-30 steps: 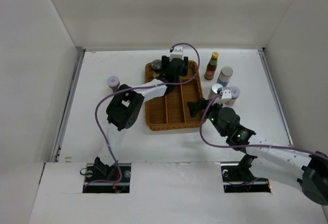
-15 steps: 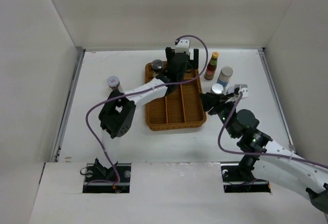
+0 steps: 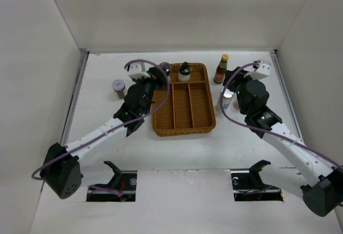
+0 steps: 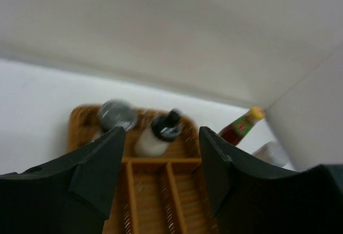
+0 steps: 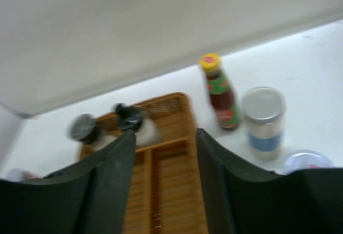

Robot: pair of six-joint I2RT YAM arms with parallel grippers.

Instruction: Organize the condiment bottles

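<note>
The brown wicker tray point(image 3: 185, 117) holds two of the condiment bottles in its back compartment. One is a dark-capped jar point(image 3: 164, 68) point(image 4: 117, 115). The other is a white bottle with a dark cap point(image 3: 184, 72) point(image 4: 158, 135) point(image 5: 134, 124). My left gripper point(image 3: 156, 76) point(image 4: 161, 137) hovers open by the tray's back left corner, holding nothing. My right gripper point(image 3: 236, 82) point(image 5: 164, 137) is open and raised over the bottles right of the tray. These are the red sauce bottle point(image 3: 221, 69) point(image 5: 220, 92), a blue-labelled cylinder point(image 5: 262, 119) and a silver-lidded shaker point(image 3: 227, 98).
A lone jar point(image 3: 118, 88) stands on the table left of the tray. A pale lid point(image 5: 308, 161) shows at the bottom right of the right wrist view. The tray's three long front compartments hold nothing. White walls enclose the table on three sides.
The left gripper has drawn back left from the tray's back compartment, leaving the white bottle standing there. The right arm has risen over the bottles beside the tray.
</note>
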